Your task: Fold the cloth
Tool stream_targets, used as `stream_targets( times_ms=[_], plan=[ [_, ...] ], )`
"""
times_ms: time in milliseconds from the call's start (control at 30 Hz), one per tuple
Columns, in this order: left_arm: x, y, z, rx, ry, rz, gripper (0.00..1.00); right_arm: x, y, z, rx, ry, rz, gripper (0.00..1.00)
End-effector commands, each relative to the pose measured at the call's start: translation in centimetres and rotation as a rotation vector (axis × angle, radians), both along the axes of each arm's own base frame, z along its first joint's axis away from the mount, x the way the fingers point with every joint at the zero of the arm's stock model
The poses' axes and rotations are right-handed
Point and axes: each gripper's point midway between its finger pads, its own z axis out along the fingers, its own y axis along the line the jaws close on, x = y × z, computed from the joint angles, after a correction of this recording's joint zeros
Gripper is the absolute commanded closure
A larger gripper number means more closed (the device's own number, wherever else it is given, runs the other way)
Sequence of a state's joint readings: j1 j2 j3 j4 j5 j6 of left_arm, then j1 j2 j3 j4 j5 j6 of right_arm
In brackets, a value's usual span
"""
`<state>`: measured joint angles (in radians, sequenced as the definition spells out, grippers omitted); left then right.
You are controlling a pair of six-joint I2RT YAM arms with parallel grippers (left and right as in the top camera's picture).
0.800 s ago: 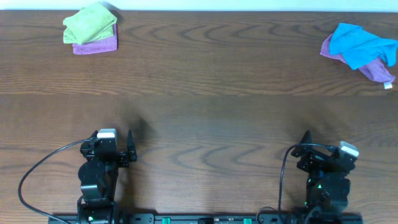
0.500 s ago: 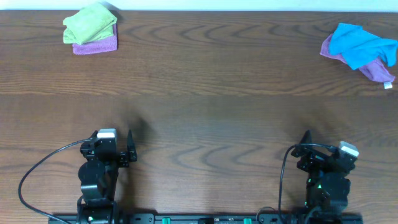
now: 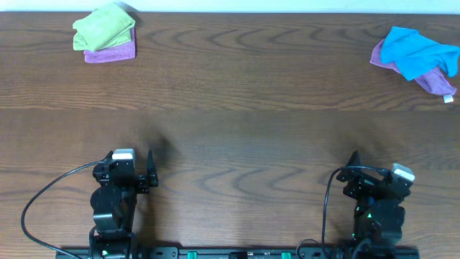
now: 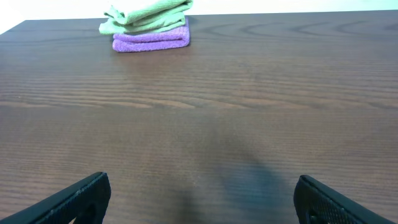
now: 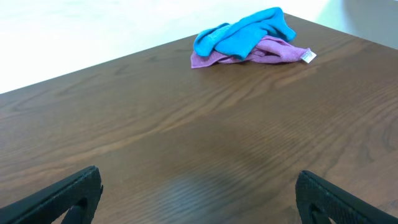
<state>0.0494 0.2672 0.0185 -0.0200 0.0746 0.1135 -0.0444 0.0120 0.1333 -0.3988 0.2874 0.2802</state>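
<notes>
The cloth (image 3: 413, 50), bright sky-blue and crumpled, lies in a heap at the table's far right corner, draped over a purple cloth (image 3: 433, 79). The right wrist view shows the cloth (image 5: 245, 34) far ahead and slightly to the right. My left gripper (image 3: 130, 157) rests near the front edge on the left, open, with bare wood between its fingers (image 4: 87, 193). My right gripper (image 3: 374, 164) sits near the front edge on the right, also open and holding nothing, its fingers (image 5: 317, 193) spread wide. Both grippers are far from the cloth.
A folded lime-green cloth (image 3: 104, 27) lies on a folded purple cloth (image 3: 111, 52) at the far left corner; the left wrist view shows this stack (image 4: 149, 28) ahead. A white tag (image 3: 448, 98) sticks out of the purple cloth on the right. The dark wooden table (image 3: 237, 108) spans the view.
</notes>
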Motion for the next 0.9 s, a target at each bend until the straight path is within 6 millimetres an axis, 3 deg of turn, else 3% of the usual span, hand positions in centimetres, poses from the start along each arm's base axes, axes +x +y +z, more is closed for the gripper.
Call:
stream_targets(
  times_ms=[0, 533, 600, 767, 867],
  plan=[
    [-0.6, 0.2, -1.7, 0.024, 0.061, 0.006, 0.05, 0.0, -0.2, -0.6, -0.007, 0.013, -0.008, 0.01],
    [-0.6, 0.2, -1.7, 0.024, 0.060, 0.006, 0.05, 0.2, -0.2, 0.3, -0.004, -0.027, -0.005, 0.01],
    [-0.6, 0.2, -1.7, 0.024, 0.061, 0.006, 0.05, 0.5, -0.1, 1.4, -0.005, -0.075, -0.001, 0.01],
    [-0.6, 0.2, -1.7, 0.024, 0.060, 0.006, 0.05, 2.0, 2.4, 8.0, -0.116, -0.318, 0.163, 0.01],
    [-0.6, 0.2, -1.7, 0.024, 0.060, 0.006, 0.05, 3.1, 1.6, 9.0, -0.101, -0.341, 0.131, 0.01]
  ],
)
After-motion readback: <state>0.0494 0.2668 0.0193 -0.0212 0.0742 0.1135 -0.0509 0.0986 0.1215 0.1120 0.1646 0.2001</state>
